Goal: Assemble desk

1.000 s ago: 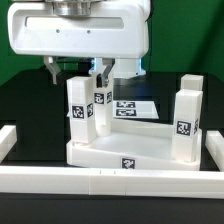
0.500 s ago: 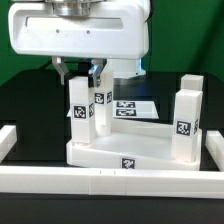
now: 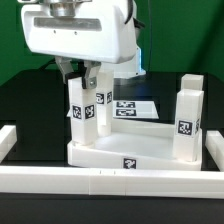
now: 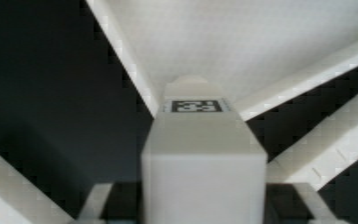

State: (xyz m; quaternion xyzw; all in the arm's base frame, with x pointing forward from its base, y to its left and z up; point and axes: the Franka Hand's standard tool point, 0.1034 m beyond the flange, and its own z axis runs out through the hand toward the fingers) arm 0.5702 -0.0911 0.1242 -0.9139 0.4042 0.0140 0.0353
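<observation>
The white desk tabletop [image 3: 125, 150] lies upside down on the black table. Its white legs stand upright in its corners: two on the exterior view's left [image 3: 80, 112] [image 3: 101, 108] and two on the right [image 3: 185, 125] [image 3: 193, 92]. My gripper [image 3: 79, 76] hangs over the front left leg, with one finger on each side of the leg's top. In the wrist view that leg [image 4: 202, 150] fills the middle between my fingers [image 4: 108, 198], and the tabletop [image 4: 229, 40] lies beyond it. The gripper [image 4: 202, 205] is closed on the leg.
The marker board [image 3: 133, 105] lies flat behind the tabletop. White border rails run along the front [image 3: 100, 181], the exterior view's left [image 3: 8, 140] and right [image 3: 214, 146]. A green backdrop stands behind the table.
The hand has turned. Its fingers now look closer together around the top of the front left leg. That leg has turned with the hand; the other legs and tabletop have barely moved.
</observation>
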